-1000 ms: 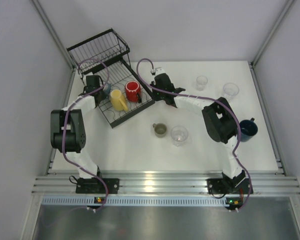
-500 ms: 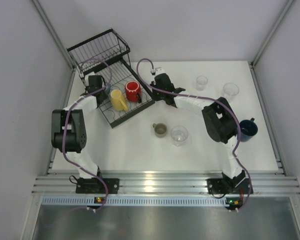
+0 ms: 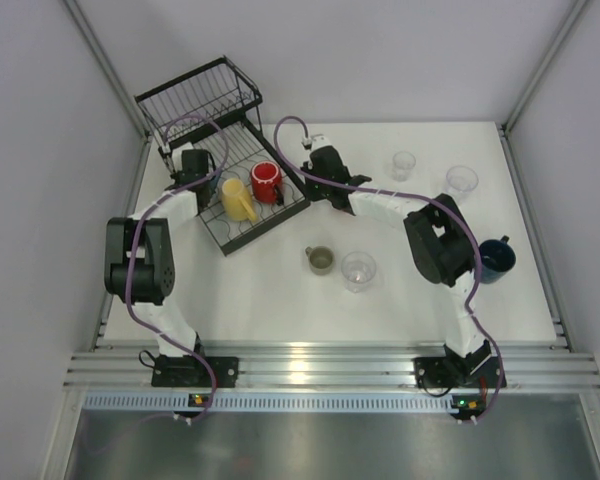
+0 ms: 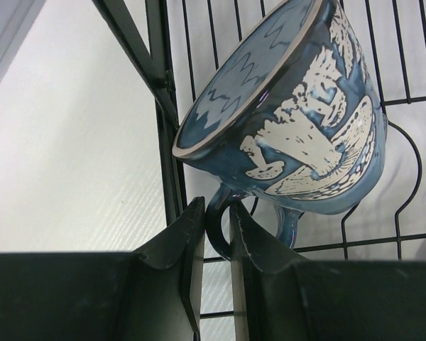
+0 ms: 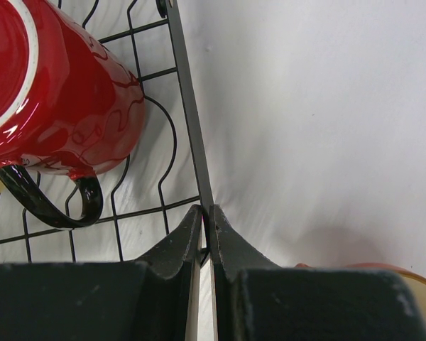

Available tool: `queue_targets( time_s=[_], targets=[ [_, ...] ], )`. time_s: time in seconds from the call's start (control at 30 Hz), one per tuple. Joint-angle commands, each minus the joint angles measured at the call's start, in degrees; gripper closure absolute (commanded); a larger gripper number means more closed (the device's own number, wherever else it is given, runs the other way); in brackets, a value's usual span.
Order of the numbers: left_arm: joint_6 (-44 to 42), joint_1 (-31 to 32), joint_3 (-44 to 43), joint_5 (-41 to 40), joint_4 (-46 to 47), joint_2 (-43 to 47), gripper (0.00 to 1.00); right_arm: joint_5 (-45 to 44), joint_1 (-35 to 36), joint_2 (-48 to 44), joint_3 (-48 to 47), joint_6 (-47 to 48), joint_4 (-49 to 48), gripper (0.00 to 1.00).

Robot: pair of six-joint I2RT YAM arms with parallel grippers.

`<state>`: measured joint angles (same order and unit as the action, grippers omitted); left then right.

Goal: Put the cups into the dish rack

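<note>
Our left gripper [image 4: 214,213] pinches the handle of the blue mug [image 4: 298,128], which lies tilted, mouth turned aside, over the tray wires at the left side of the dish rack [image 3: 195,100], in the table's far left corner. Our right gripper [image 5: 207,217] is clamped on the rack's right rim wire beside the red mug [image 5: 57,92], steadying it. We judge it best to lower the blue mug until its body rests on the wires, away from the yellow mug [image 3: 236,198]. Only then do we part the fingers and draw straight back off the handle.
</note>
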<state>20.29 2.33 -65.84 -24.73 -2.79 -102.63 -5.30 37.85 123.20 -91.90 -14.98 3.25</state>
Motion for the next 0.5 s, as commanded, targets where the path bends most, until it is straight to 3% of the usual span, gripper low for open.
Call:
queue_targets(
  time_s=[0.0,0.47],
  targets=[
    [-8.51,3.29,-5.17,-6.64,7.97,1.64,1.00,2.14,-0.14,3.10,-0.91,0.22,-1.58,1.00],
    [-3.16,3.47,-1.22,-0.68,6.22,4.46,1.00,1.87,0.03,1.70,0.40,0.31,-1.66,1.00]
  ],
)
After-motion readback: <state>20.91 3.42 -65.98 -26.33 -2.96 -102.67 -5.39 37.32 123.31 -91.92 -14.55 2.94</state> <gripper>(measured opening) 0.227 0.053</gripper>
